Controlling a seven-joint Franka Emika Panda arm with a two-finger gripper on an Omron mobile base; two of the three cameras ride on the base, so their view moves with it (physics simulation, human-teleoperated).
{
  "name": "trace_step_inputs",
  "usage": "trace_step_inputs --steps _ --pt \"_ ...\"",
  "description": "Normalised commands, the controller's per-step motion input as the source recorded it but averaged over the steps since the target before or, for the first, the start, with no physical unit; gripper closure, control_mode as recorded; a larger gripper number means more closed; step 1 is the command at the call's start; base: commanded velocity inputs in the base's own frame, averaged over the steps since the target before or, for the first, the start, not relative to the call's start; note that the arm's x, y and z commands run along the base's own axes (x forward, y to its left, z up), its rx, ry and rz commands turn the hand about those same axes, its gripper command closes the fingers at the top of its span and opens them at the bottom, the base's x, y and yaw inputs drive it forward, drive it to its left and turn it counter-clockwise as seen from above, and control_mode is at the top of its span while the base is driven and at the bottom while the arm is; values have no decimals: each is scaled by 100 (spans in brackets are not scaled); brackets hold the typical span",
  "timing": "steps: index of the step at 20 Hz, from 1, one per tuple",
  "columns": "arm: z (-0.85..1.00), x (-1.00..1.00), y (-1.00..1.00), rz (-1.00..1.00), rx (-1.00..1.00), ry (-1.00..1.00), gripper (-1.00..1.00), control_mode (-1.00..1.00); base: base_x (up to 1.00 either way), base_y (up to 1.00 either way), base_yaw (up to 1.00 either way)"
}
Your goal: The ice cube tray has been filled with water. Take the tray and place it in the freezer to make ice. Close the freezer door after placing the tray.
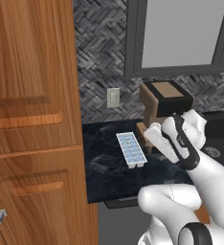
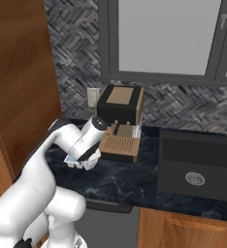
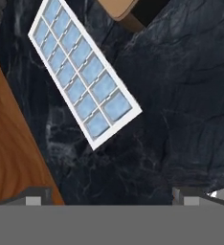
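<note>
No brand, label or legible writing appears on any surface I can see. The ice cube tray (image 1: 131,150) lies flat on the dark marble counter (image 1: 104,167), its two rows of cells filled with pale blue water (image 3: 80,76). Taking the tray as reference: bare counter surrounds it on all sides; the wooden cabinet (image 1: 32,119) stands to its left with a strip of counter between; the coffee machine (image 2: 120,121) sits behind and to its right, near one short end; the sink (image 2: 195,167) lies well apart on the right. My gripper (image 3: 111,196) hangs above the counter just short of the tray's near end, fingers spread wide, holding nothing.
</note>
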Motion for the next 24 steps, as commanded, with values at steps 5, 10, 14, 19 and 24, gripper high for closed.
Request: trace_step_inputs --steps 5,10,14,19,24 --pt "-15 25 -1 4 0 0 -100 -100 0 0 0" --pt "-20 26 0 3 0 0 -100 -100 0 0 0" --pt "-24 26 0 5 0 0 -100 -100 0 0 0" --pt "-24 24 0 6 0 0 -100 -100 0 0 0" --pt "-22 18 -8 8 0 0 -100 -100 0 0 0"
